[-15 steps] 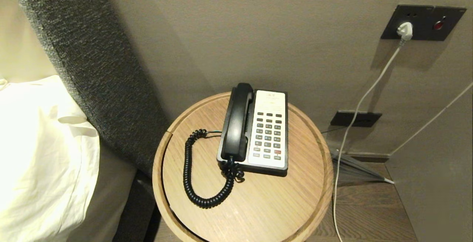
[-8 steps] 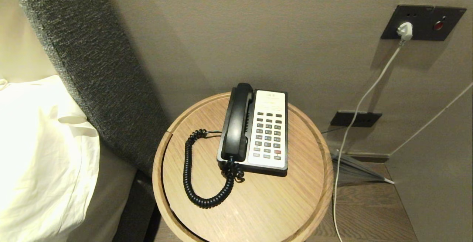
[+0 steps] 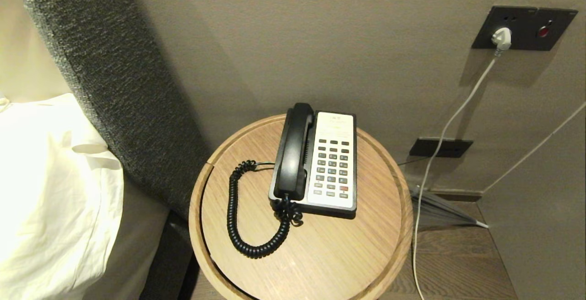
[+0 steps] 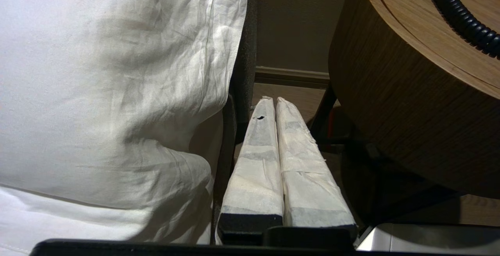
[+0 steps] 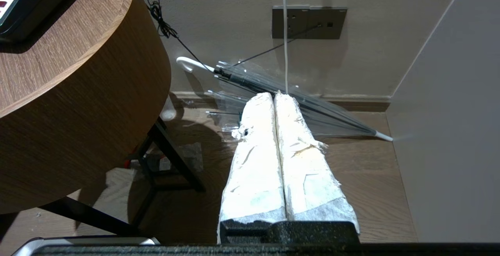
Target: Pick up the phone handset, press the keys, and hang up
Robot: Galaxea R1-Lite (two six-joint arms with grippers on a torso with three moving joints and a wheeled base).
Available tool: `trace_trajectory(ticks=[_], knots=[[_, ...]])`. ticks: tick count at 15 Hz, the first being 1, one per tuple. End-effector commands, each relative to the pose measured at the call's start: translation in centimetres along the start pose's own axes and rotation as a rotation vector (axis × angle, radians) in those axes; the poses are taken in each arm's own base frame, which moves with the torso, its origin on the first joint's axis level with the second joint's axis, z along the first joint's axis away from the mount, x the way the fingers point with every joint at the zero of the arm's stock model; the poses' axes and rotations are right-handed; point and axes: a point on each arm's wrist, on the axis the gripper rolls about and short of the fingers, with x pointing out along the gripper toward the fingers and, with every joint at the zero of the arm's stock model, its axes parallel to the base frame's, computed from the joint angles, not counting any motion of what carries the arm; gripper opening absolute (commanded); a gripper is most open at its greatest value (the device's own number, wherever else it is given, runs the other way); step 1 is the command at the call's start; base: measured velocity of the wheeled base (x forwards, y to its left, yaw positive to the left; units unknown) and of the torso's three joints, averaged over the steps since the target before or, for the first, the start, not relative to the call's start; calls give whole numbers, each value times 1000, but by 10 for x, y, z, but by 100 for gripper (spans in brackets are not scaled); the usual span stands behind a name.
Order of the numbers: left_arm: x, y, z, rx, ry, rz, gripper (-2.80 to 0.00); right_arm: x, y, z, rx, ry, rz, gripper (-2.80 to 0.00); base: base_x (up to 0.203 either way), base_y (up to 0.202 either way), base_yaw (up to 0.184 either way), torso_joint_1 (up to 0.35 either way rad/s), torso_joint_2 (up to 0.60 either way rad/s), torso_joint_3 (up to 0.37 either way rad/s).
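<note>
The black phone handset (image 3: pixel 293 152) lies in the cradle on the left side of the phone base (image 3: pixel 333 162), which has a white face with grey keys (image 3: pixel 332 168). Its black coiled cord (image 3: pixel 238 217) loops over the round wooden table (image 3: pixel 320 254). Neither arm shows in the head view. My left gripper (image 4: pixel 274 100) hangs shut and empty below the table's left side, between the white bedding (image 4: pixel 109 92) and the table (image 4: pixel 410 103). My right gripper (image 5: pixel 273 95) hangs shut and empty below the table's right side, over the floor.
A grey padded headboard (image 3: pixel 114 84) and white bedding (image 3: pixel 50 190) stand left of the table. On the wall to the right, a white plug (image 3: pixel 501 38) sits in a socket, its cable (image 3: pixel 430 167) hanging to the floor. A clear umbrella (image 5: pixel 297 99) lies on the floor by the wall.
</note>
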Motion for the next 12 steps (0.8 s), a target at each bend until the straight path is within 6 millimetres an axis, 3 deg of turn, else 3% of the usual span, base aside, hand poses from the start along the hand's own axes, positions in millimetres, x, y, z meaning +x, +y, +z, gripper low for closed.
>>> trace_trajectory(ticks=[1,12], knots=[[0,0,0,1,2,1,-280,1,0,-4,0,13,0,-280,0,0,0,0,0,0],[0,0,0,-3,-1,0,-280,1,0,-4,0,13,0,-280,0,0,0,0,0,0]])
